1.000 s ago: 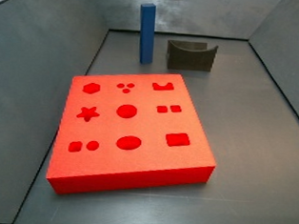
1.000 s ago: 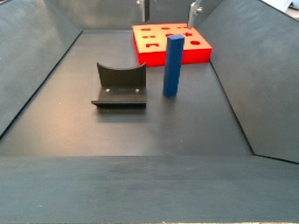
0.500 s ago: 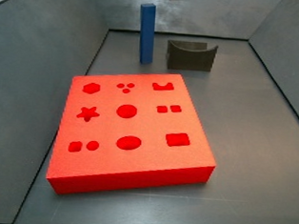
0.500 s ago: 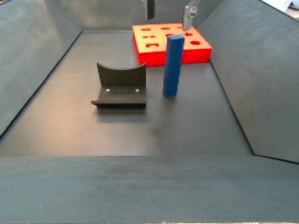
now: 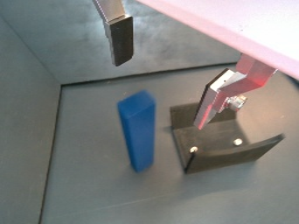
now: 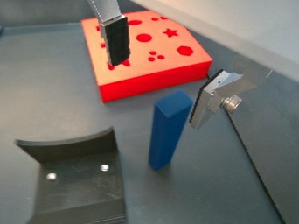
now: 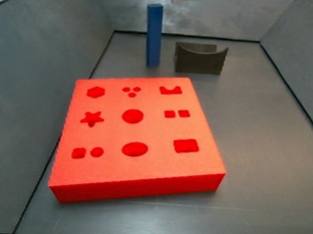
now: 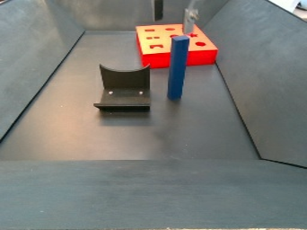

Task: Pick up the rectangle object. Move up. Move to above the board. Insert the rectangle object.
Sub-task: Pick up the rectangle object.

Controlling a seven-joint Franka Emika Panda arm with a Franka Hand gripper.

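Both wrist views show the rectangle object (image 6: 170,129) standing upright on the floor beside the fixture (image 6: 73,175), with the gripper (image 6: 163,61) above it, fingers spread wide and holding nothing. Picking up looks like the step in hand: the next move calls for lowering until the pads bracket the bar, then closing. Open floor separates it from the board (image 8: 162,54), and the side walls stand well apart

— Where does the rectangle object (image 8: 178,67) stand?
— Upright on the floor, just beside the fixture (image 8: 122,87), the board (image 8: 174,44) behind it.
— And the claw (image 6: 163,67)?
— Above the bar, seemingly apart.
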